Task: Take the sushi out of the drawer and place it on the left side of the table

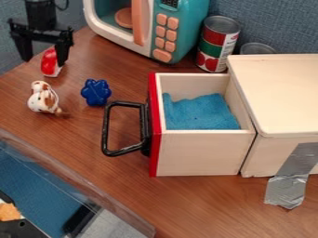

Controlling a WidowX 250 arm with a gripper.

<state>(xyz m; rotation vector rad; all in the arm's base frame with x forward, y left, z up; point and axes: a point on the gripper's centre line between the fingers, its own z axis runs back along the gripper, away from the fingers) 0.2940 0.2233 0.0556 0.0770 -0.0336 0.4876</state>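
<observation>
Clear bin (93,192) edges the worktop (205,204), and spread, empty fingers (62,50) hang near the sushi (49,63), well apart from the drawer (199,153).

Above a wooden table (192,204), a fixed camera looks down at a slant toward the blue wall (273,21) at 12 o'clock, close enough that its frame crops the toy microwave (191,21) there and the pale drawer cabinet (279,93) at 3 o'clock

The red-and-white sushi (49,63) sits at the far left of the brown wood-grain table (93,144). The pale wooden drawer (199,153) stands open toward the left, with a red front, 1 black looped handle and blue cloth inside.
</observation>
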